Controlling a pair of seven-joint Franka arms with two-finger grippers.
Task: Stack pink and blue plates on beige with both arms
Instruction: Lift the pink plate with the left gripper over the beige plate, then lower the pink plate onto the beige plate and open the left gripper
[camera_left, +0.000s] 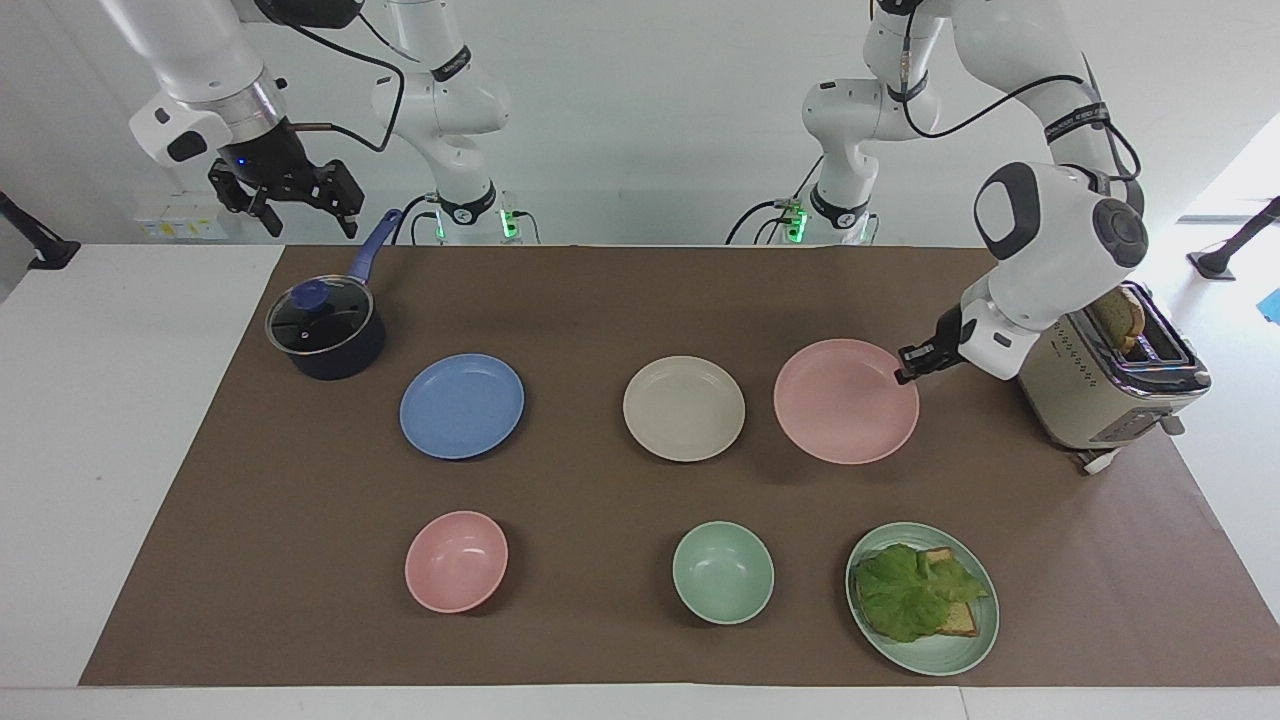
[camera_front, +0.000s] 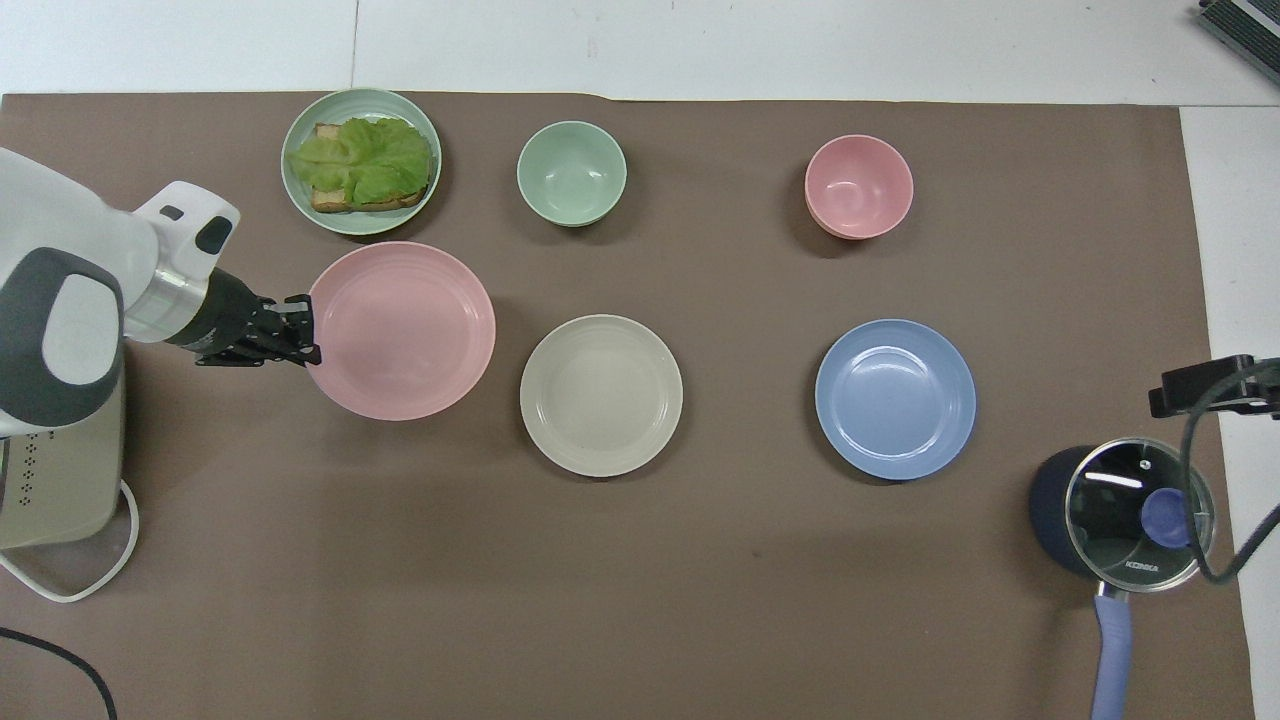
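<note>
My left gripper (camera_left: 907, 373) (camera_front: 306, 338) is shut on the rim of the pink plate (camera_left: 845, 401) (camera_front: 402, 330) and holds it level above the mat, beside the beige plate (camera_left: 684, 408) (camera_front: 601, 394) toward the left arm's end. The beige plate lies flat at the mat's middle. Toward the right arm's end lies the blue plate (camera_left: 462, 405) (camera_front: 895, 398). High over the table's edge by the saucepan, my right gripper (camera_left: 288, 198) waits open and holds nothing; only a bit of it (camera_front: 1200, 385) shows in the overhead view.
A lidded dark blue saucepan (camera_left: 326, 325) (camera_front: 1122, 510) stands near the right arm. A beige toaster (camera_left: 1112, 382) sits at the left arm's end. Farther from the robots stand a pink bowl (camera_left: 456, 561), a green bowl (camera_left: 723, 572) and a green plate (camera_left: 965, 645) with lettuce and toast.
</note>
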